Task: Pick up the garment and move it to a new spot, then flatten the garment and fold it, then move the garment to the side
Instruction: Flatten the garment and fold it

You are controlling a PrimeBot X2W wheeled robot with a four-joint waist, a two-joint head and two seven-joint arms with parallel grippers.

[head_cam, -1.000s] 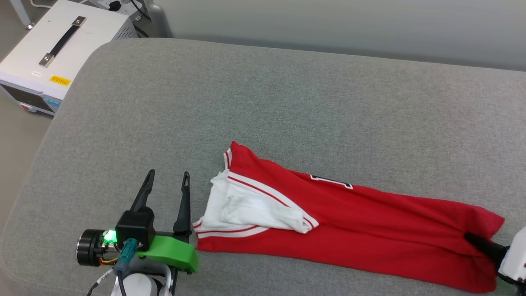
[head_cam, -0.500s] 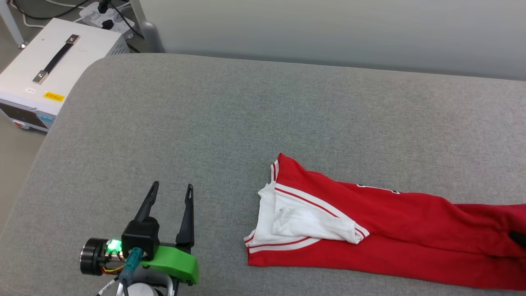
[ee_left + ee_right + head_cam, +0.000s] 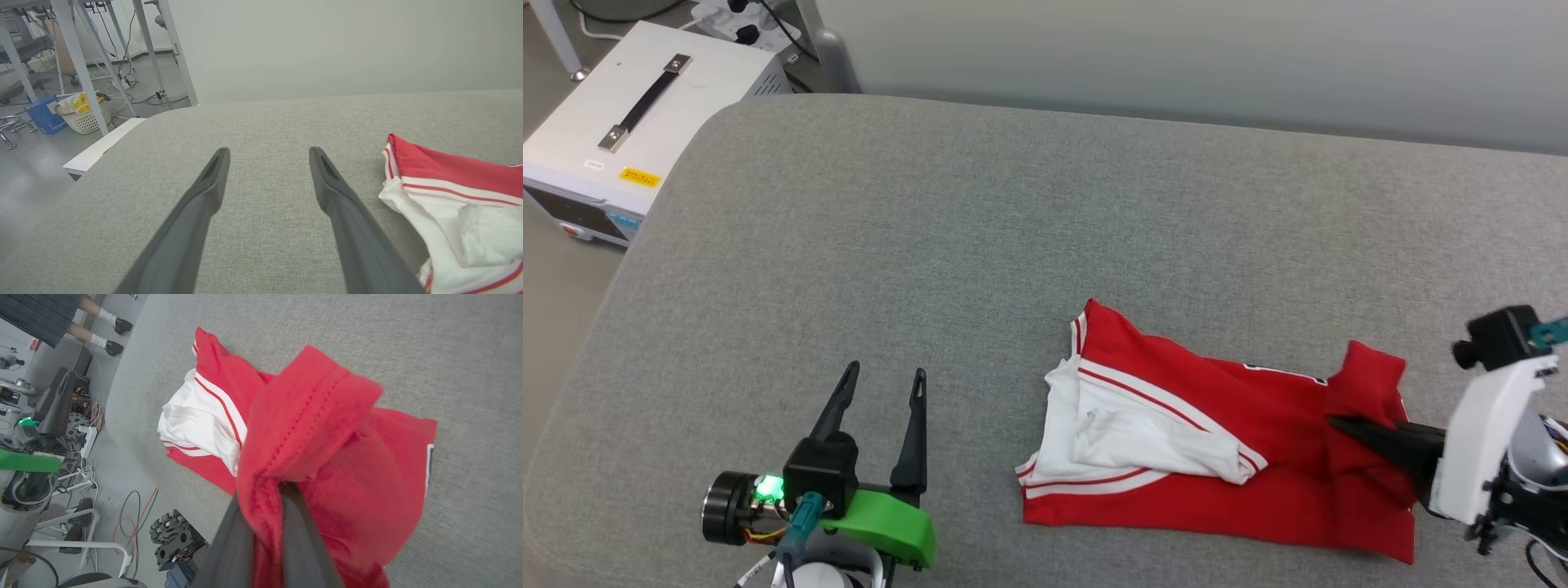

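Note:
The garment (image 3: pixel 1217 490), a red T-shirt with a white sleeve and striped trim, lies lengthwise on the grey cushion (image 3: pixel 1013 229). My right gripper (image 3: pixel 1339 423) is shut on the garment's red hem end, which is lifted and doubled back over the body. In the right wrist view the hem bunches between the dark fingers (image 3: pixel 304 547) of that gripper (image 3: pixel 267 506), and the garment (image 3: pixel 327 457) hangs beyond them. My left gripper (image 3: pixel 887 371) is held open above the cushion, left of the sleeve end. From the left wrist, that gripper (image 3: pixel 268 151) holds nothing, with the garment (image 3: pixel 449 196) to its right.
A white equipment box (image 3: pixel 629 106) with a black handle stands off the cushion's far left corner. A pale wall runs behind. The left wrist view shows table legs and a basket (image 3: pixel 83 116) on the floor. A person's legs (image 3: pixel 98 318) show beside the cushion.
My right gripper has carried the hem end leftward and up, doubling the garment over itself and shortening it. The head camera shifted. My left gripper stayed open in place.

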